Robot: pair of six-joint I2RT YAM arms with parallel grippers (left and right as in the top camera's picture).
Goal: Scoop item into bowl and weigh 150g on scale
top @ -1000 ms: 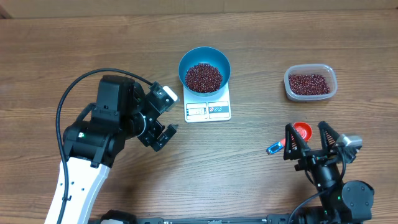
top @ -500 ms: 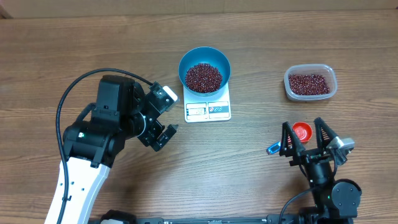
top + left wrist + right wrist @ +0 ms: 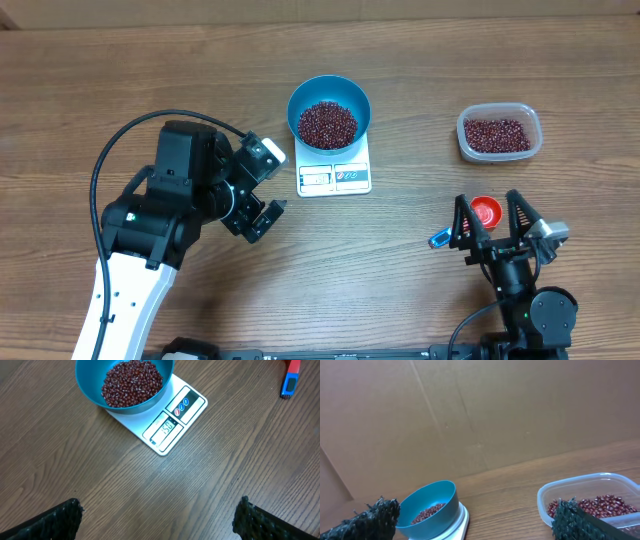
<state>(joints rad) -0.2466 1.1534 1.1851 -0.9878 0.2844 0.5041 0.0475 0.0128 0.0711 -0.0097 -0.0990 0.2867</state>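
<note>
The beans [image 3: 328, 122] lie heaped in the bowl [image 3: 352, 92] on the scale [image 3: 335, 178], set back so the display shows. The left tool [image 3: 268, 187] and right tool [image 3: 490, 206] hang released, empty.

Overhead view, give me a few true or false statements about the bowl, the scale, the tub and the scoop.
1. The blue bowl sits on the scale. True.
2. The bowl is empty. False: it holds beans.
3. The plastic tub holds beans too. True.
4. The scoop lies inside the tub. False: it lies on the table, by the right arm's jaws, which are open.
5. The left arm's jaws grip the bowl. False: they are open, apart from it.
</note>
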